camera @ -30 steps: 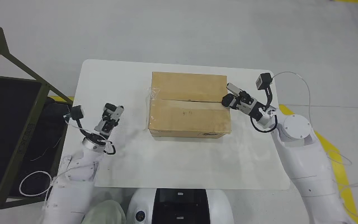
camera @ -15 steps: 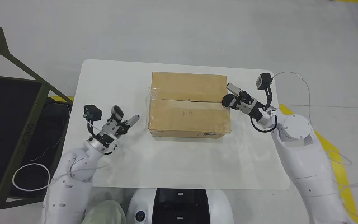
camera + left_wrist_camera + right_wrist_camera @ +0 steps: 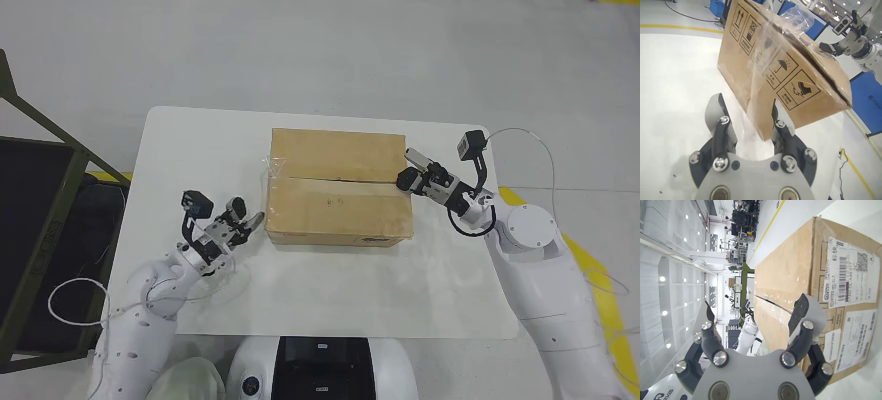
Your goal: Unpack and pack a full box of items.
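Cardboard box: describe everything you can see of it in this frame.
The cardboard box is brown, rectangular and lies flat on the white table, flaps closed, seam under glossy clear tape. One end carries printed handling symbols and a loose strip of clear film hanging toward the open left gripper; the other bears white shipping labels, with the open right gripper at its top edge. Contact cannot be told.

top: overhead, down | wrists: close, facing box [image 3: 338,185] from opposite ends

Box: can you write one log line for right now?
box: closed, on table; left gripper: open, near one end; right gripper: open, at other end
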{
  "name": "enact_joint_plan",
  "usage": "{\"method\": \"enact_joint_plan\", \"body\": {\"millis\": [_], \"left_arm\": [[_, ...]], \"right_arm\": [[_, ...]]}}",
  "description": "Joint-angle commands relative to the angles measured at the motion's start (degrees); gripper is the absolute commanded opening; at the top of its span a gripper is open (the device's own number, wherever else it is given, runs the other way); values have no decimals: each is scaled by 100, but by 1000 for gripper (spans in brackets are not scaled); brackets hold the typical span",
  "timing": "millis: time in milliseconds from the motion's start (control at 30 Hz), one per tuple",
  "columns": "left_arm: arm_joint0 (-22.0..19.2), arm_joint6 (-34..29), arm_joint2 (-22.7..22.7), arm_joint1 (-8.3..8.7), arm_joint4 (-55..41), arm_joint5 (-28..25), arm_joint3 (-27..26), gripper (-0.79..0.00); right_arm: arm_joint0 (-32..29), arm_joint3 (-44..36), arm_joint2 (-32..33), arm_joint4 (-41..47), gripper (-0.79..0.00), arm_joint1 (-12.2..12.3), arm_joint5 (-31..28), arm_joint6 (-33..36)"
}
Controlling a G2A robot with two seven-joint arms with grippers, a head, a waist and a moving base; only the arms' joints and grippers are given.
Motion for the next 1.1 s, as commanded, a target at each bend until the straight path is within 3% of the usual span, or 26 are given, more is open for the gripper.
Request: {"method": "enact_joint_plan", "body": {"millis": [0, 200, 567, 733, 800, 833, 1067], "left_arm": [[-26, 8, 37, 3, -3, -6, 35, -339], [-137, -39, 159, 17, 146, 20, 150, -437], [-443, 34, 406, 11, 251, 258, 512, -422], [-499, 140, 414, 18, 187, 303, 564, -582], [-486, 219, 391, 23, 164, 310, 535, -730], [-469, 258, 379, 25, 159, 320, 520, -757], [-417, 504, 201, 51, 108, 479, 325, -782]], "right_arm": [[0, 0, 0, 0, 0, 0, 0, 0], [0, 0, 0, 0, 0, 0, 0, 0], [0, 0, 0, 0, 0, 0, 0, 0], [0, 0, 0, 0, 0, 0, 0, 0], [0, 0, 0, 0, 0, 0, 0, 0], [0, 0, 0, 0, 0, 0, 0, 0], [0, 0, 0, 0, 0, 0, 0, 0]]}}
